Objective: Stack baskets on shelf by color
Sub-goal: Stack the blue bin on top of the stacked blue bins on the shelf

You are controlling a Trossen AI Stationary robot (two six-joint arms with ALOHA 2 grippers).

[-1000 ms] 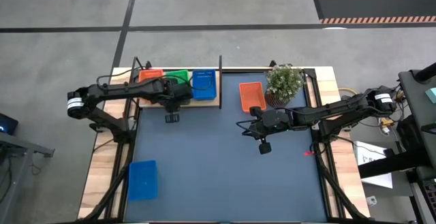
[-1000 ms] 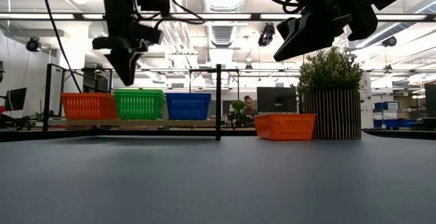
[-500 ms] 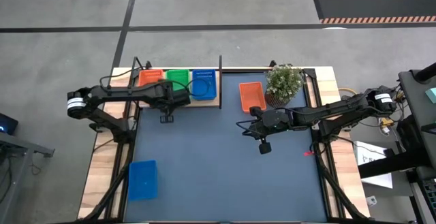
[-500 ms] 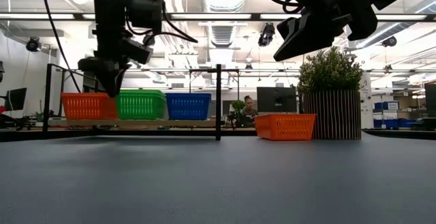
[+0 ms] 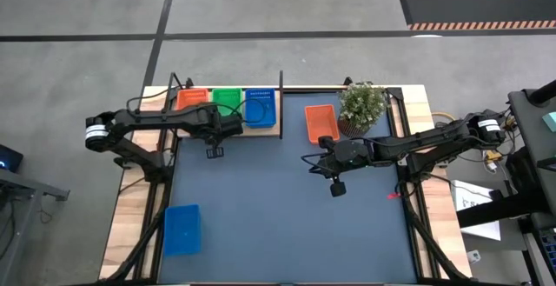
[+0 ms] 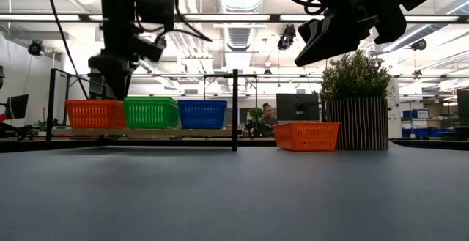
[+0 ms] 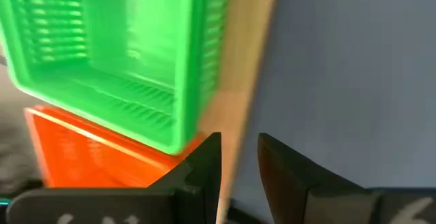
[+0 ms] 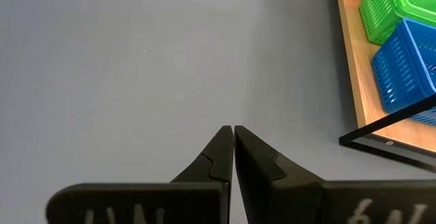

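While hovering empty and slightly parted at the shelf [image 5: 228,128] edge beside the orange [image 5: 192,98], green [image 5: 226,99] and blue stacks [image 5: 260,106], left gripper [image 5: 214,151]; right gripper [image 5: 335,189] shut, empty, mid-mat [image 5: 287,208], near loose orange basket [image 5: 321,123] and potted plant [image 5: 362,105]; stray blue basket [image 5: 182,229] well apart.

The left arm reaches from the table's left edge toward its far left part, its left gripper [image 5: 215,150] hanging above the surface with the two dark fingers [image 7: 204,163] slightly parted and empty. The right arm stretches in from the right edge toward the middle, its right gripper [image 5: 336,188] raised, fingers pressed together, holding nothing.
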